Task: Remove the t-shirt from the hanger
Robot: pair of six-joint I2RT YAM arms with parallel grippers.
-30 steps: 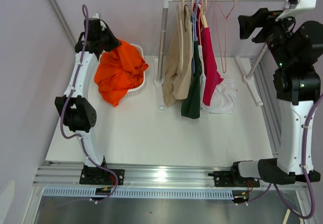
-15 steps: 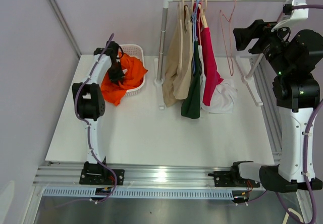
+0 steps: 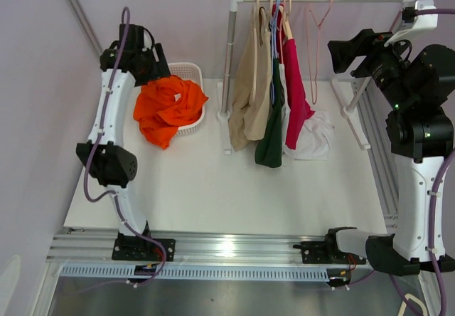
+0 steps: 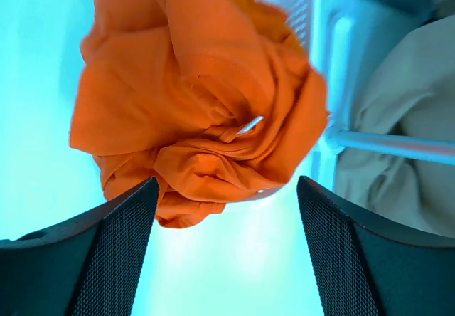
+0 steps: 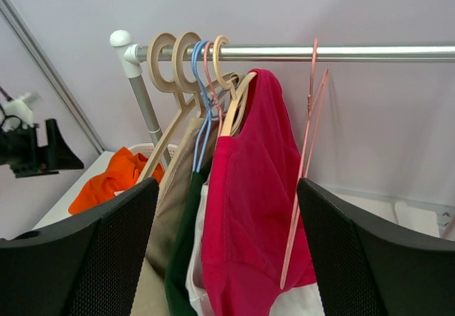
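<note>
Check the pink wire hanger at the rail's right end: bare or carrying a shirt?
Bare: the pink hanger is only wire, with nothing draped on it; the red shirt hangs beside it.

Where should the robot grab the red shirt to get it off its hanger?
Pinch the red t-shirt at its shoulder, where it drapes over the tan hanger, coming from the right with the right gripper. That side hangs bare beside the empty pink hanger; the other shirts crowd its left.
</note>
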